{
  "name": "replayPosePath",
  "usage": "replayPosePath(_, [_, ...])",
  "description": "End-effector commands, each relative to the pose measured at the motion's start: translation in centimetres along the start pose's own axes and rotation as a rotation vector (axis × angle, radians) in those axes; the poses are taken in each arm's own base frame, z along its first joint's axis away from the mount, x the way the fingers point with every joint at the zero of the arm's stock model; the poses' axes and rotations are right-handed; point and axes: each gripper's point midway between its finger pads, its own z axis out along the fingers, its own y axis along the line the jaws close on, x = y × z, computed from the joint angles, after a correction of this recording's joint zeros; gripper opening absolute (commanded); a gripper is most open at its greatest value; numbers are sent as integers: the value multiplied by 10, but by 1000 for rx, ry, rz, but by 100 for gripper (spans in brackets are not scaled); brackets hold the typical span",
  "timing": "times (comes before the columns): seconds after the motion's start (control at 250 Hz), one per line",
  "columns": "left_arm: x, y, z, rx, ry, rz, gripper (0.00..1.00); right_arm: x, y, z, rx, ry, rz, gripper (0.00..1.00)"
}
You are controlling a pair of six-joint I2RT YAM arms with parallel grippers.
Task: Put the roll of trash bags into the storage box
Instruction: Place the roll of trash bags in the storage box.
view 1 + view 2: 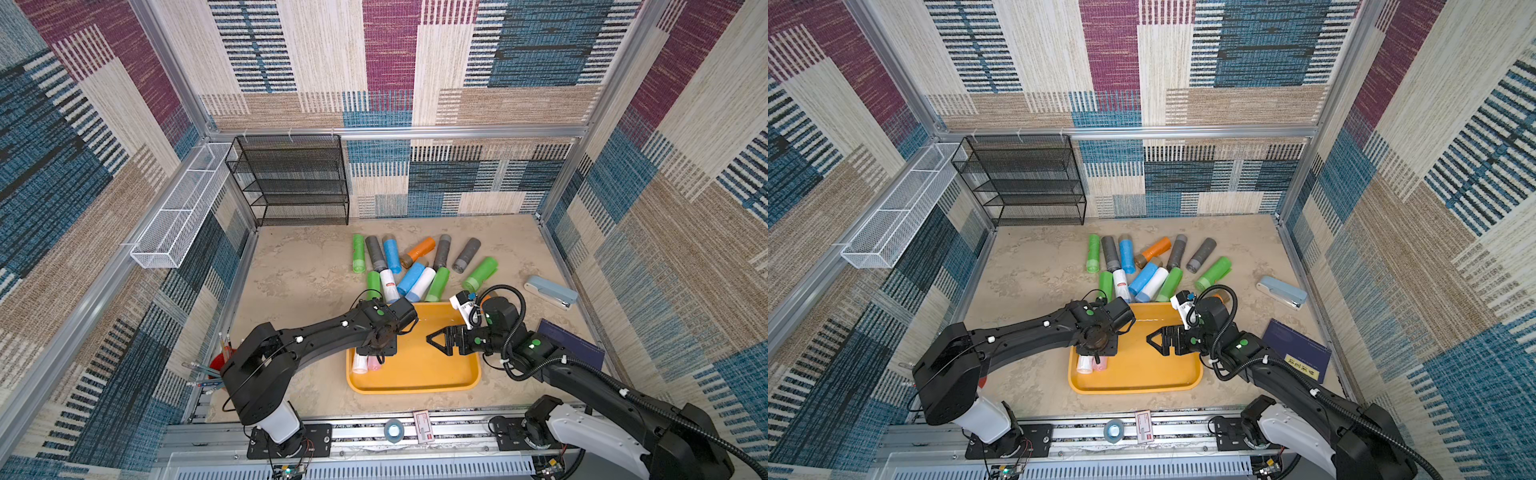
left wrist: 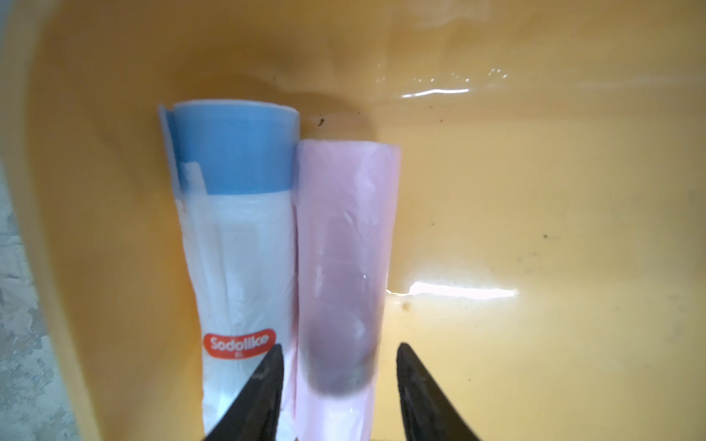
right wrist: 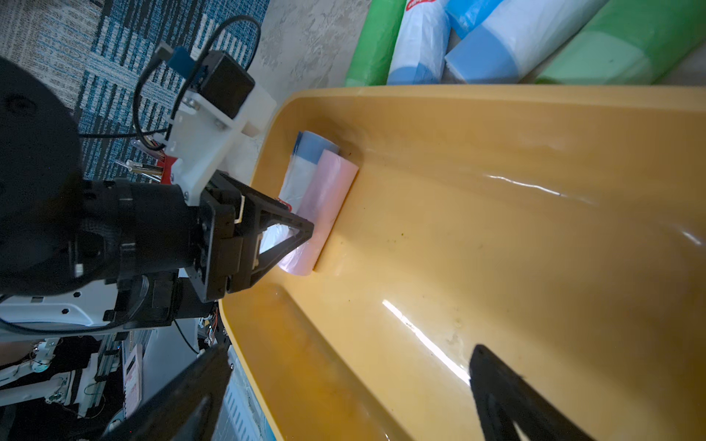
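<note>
1. We see the storage box (image 1: pixel 415 391) on the near half of the table, its long sides running left to right.
2. The pink roll (image 2: pixel 344 229) lies on the box floor at the left end, its length running near to far.
3. It touches the white roll (image 2: pixel 237 248) along its whole side. That roll, with a blue band at its far end, lies between the pink one and the left wall, just beside the wall.
4. The pink roll's far end stops a little short of the white roll's.
5. The left gripper (image 2: pixel 340 345) hangs over the pink roll with its jaws parted astride it. One finger hangs just left of the seam between the two rolls. The other stands off the roll's right side with a sliver of floor showing, so nothing is pinched.
6. The right gripper (image 1: pixel 430 337) is spread wide and holds nothing. It hovers over the right half of the box, tips pointing left.
7. Bare box floor shows between the two grippers and from the pink roll to the right wall.
8. A pile of rolls (image 1: pixel 415 266) lies on the table beyond the far rim. Its nearest ends lie just beside that rim, but we cannot tell whether they touch it.
9. A stapler (image 1: pixel 550 291) and a dark blue booklet (image 1: pixel 573 345) lie to the right, apart from the box.
10. A black mesh rack (image 1: pixel 295 178) stands at the far left corner, and a white wire basket (image 1: pixel 183 208) hangs on the left wall.
11. Sandy tabletop (image 1: pixel 299 270) shows between the rack and the pile.
</note>
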Motion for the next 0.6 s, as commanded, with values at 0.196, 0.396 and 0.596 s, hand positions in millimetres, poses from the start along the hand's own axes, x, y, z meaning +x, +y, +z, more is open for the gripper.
replayPosePath(0.196, [-3,10,-23,22,-42,12,54,-10,10,1,-38,-22,-10,99])
replayPosePath(0.396, [-10,12,-43,70,-95,26,56,-15,12,2,-34,-23,-18,99])
replayPosePath(0.596, [-21,18,-65,88,-163,56,57,-25,23,0,-62,-28,-44,99])
